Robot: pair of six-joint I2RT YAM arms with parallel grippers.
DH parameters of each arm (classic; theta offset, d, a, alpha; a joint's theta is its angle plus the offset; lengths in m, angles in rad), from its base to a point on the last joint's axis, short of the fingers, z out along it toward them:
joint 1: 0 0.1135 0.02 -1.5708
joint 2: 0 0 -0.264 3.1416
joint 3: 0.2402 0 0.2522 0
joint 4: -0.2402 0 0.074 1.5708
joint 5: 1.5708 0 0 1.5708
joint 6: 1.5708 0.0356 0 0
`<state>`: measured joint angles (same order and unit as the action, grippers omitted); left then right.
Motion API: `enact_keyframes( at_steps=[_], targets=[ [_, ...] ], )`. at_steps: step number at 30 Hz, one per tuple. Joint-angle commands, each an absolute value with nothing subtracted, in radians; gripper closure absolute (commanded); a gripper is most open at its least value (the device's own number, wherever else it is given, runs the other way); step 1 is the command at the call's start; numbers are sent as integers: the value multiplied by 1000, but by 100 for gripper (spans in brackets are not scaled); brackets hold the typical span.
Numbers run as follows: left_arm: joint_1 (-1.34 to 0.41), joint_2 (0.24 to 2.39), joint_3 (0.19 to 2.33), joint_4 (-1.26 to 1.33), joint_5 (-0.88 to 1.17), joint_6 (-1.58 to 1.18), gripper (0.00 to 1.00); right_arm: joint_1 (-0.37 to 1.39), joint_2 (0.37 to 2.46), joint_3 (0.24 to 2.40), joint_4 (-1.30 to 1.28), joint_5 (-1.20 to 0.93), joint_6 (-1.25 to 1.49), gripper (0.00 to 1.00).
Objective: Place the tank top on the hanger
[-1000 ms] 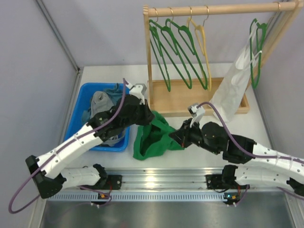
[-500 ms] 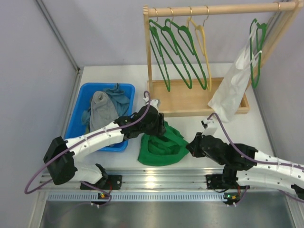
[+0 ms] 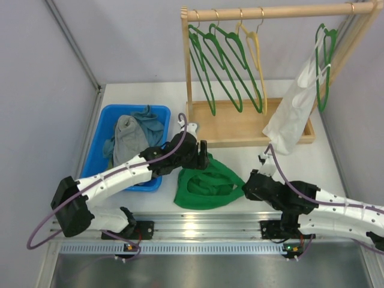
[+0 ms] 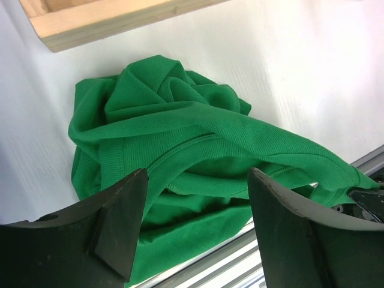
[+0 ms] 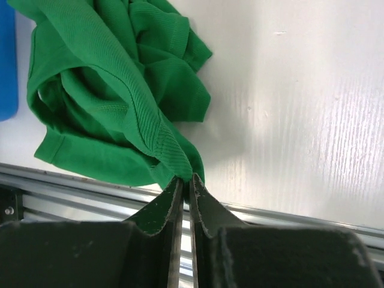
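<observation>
The white table (image 3: 336, 162) carries a light wooden clothes rack (image 3: 270, 12) at its far side and a blue plastic bin (image 3: 95, 147) of grey and teal clothes at the left. The bright green fabric tank top (image 3: 207, 187) lies crumpled near the table's near edge, between the two arms. The thin yellow plastic hanger (image 3: 261, 72) hangs on the rack's rod, well apart from it. The right gripper (image 5: 186, 180) pinches a fold at the garment's right edge. The left gripper (image 4: 198, 180) is spread wide just over the heap's far-left side.
</observation>
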<state>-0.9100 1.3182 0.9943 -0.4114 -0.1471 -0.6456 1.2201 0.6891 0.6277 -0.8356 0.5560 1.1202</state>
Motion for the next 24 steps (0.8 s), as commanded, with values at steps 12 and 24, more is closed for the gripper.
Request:
enact_keyframes(
  at_steps=[12, 24],
  targets=[
    [-904, 1134, 974, -454, -189, -595, 27, 1209, 672, 785, -917, 661, 1047, 25],
    [-905, 1060, 1012, -517, -196, -580, 28, 1209, 803, 1357, -791, 719, 534, 28]
  ],
)
